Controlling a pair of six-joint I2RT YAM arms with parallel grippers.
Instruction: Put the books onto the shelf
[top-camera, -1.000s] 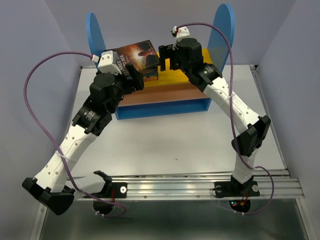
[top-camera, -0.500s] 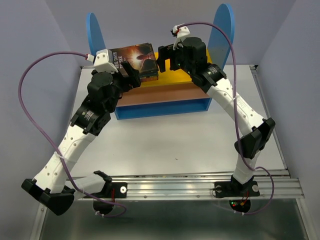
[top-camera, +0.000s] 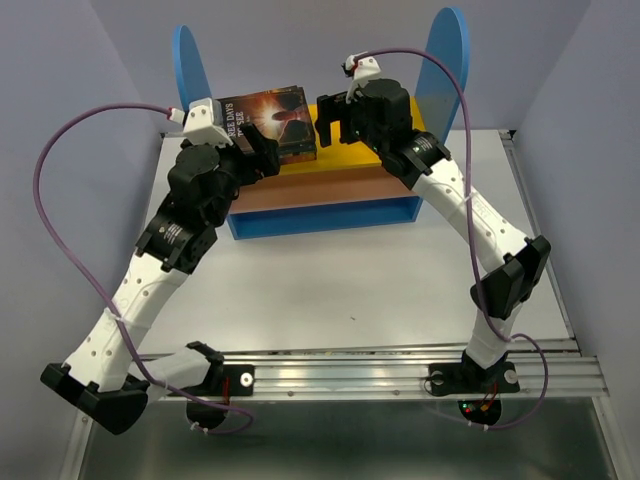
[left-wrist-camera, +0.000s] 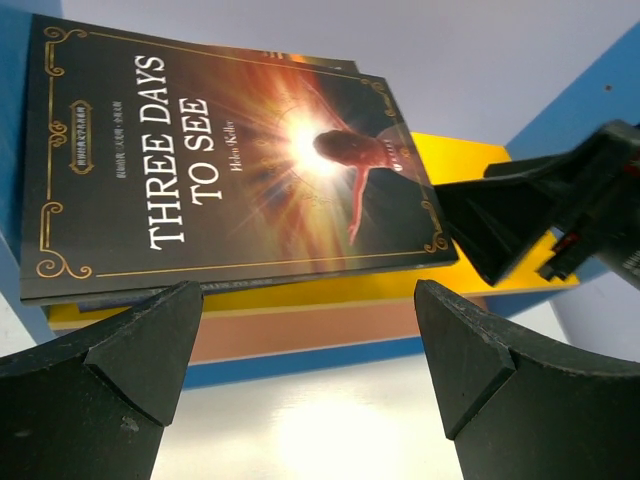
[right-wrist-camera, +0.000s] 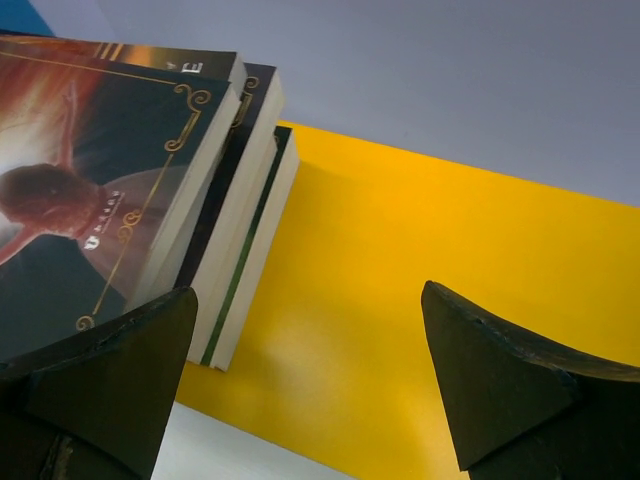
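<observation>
The books (top-camera: 272, 122) lie flat in a stack on the left part of the shelf's yellow upper board (top-camera: 345, 158). The top one is dark, titled "Three Days to See" (left-wrist-camera: 230, 170). In the right wrist view the stacked books (right-wrist-camera: 215, 230) show their page edges. My left gripper (top-camera: 262, 152) hangs open just in front of the stack's near edge, holding nothing (left-wrist-camera: 308, 296). My right gripper (top-camera: 326, 118) stands open beside the stack's right edge over the yellow board (right-wrist-camera: 400, 230), also empty (right-wrist-camera: 309, 292). The right gripper's black finger (left-wrist-camera: 530, 215) shows in the left wrist view.
The shelf has two tall blue round-topped side panels (top-camera: 447, 60), a brown lower board (top-camera: 330, 190) and a blue base (top-camera: 330, 218). It stands at the back of the white table (top-camera: 330, 280). Purple cables loop from both wrists. A metal rail (top-camera: 380, 375) runs along the near edge.
The left arm has drawn slightly back and to the left, away from the stack. The right gripper has barely moved. The books stay on the yellow board.
</observation>
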